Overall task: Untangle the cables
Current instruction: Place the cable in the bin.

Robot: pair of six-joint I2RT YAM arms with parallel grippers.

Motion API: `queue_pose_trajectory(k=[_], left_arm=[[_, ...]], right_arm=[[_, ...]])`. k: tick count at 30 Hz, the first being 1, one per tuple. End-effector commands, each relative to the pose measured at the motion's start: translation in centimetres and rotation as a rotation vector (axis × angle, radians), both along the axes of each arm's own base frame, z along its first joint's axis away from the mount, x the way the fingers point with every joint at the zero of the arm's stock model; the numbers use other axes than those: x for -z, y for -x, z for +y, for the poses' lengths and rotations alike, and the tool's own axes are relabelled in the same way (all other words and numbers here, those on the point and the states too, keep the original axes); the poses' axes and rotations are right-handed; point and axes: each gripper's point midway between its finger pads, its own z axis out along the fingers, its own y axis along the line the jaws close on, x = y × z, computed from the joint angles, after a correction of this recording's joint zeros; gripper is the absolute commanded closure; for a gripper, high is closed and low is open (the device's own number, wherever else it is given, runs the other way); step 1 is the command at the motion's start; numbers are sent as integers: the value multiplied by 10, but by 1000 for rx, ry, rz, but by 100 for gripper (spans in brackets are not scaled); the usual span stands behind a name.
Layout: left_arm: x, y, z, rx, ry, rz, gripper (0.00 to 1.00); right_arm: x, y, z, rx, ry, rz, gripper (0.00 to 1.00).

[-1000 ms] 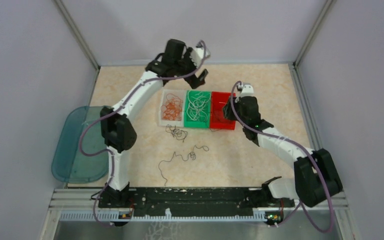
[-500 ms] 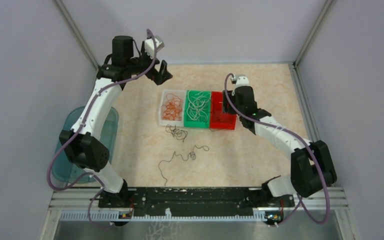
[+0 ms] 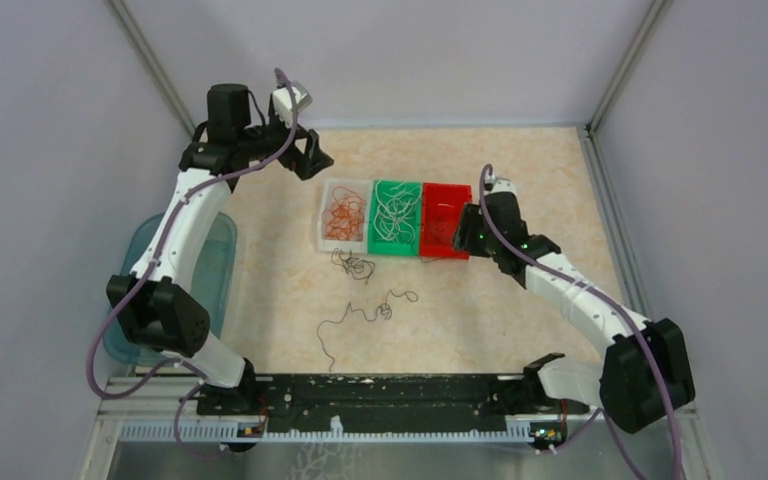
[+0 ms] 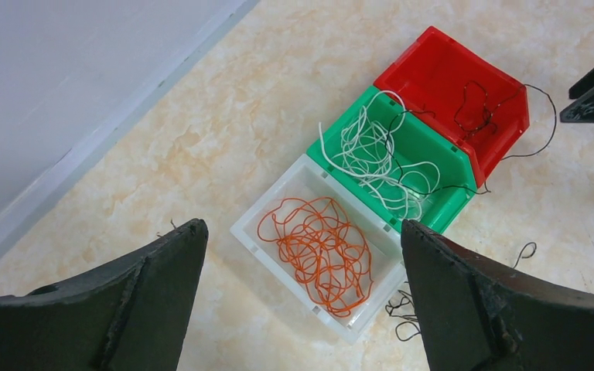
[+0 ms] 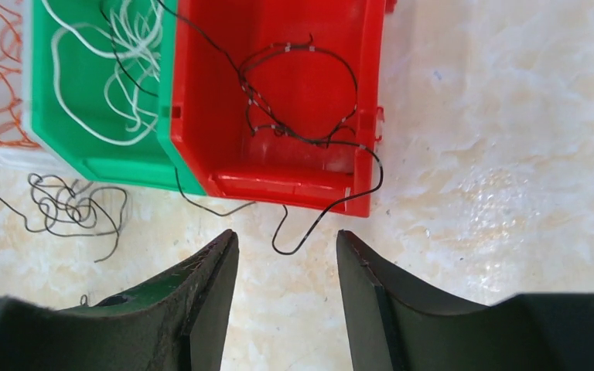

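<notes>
Moved since earlier: left arm (image 3: 182, 215) has swung off the bins to the far-left corner of the tabletop (image 3: 530, 170); right arm (image 3: 575, 292) has drawn back from over the red bin (image 4: 433, 68) to its near right corner.
Left jaws: spread wide with nothing between them, held high. In the left wrist view both dark fingers (image 4: 143, 305) frame the three bins from above.
Right jaws: parted to a moderate gap, gripping nothing, low over the tabletop just in front of the red bin's near wall.
Bins: clear bin (image 4: 269, 193), green bin (image 4: 452, 205) and red bin side by side, touching, in the far middle of the tabletop.
Orange cables (image 4: 317, 251): a loose heap inside the clear bin.
White cables (image 4: 371, 154): inside the green bin, with a black strand lying across them.
Black cables in red bin (image 5: 298, 100): a looped bundle on the bin floor. One strand drapes over the near wall and ends in a hook on the tabletop, right in front of the gap in the right jaws.
Loose black tangle (image 5: 69, 202): on the tabletop just in front of the clear and green bins.
Long black cable (image 3: 360, 315): curled on the tabletop nearer the arm bases, apart from the tangle.
Teal tray (image 3: 220, 270): at the left edge, partly hidden by the left arm.
</notes>
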Motion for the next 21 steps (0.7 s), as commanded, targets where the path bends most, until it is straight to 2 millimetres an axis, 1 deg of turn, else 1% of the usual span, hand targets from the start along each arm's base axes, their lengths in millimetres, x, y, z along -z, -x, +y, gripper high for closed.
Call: queue_pose_trajectory(k=[1,4,6,7,8,9,10,11,12,16,18,21], left_arm=[[-22,6,2,27,31,-63,0],[-26,6,4,22,39,-69,0],[-27,5,6,17,45,-70,1],[-28,5,6,15,46,-71,1],[-28,4,8,12,48,-71,1],[-29,4,9,9,50,-73,1],[-29,3,10,4,53,-72,1],[-28,4,10,2,54,-70,1],[-28,4,11,-1,56,-70,1],[-29,4,13,-5,59,-71,1],[-29,4,14,-9,61,-71,1],[-29,4,15,-16,65,-72,1]], right_arm=[[12,-1,11,-3,-49,75,50],[20,-6,9,3,-19,83,51],[26,-11,9,2,-4,81,55],[25,-15,10,1,-4,65,59],[24,-19,11,0,-6,46,67],[20,-24,12,0,-12,19,77],[14,-30,13,0,-18,-10,92],[9,-34,15,-2,-23,-30,97],[1,-40,16,1,-24,-52,100],[-19,-66,19,-1,16,-112,100],[-22,-82,22,-5,40,-129,100],[-18,-104,28,-14,78,-137,100]])
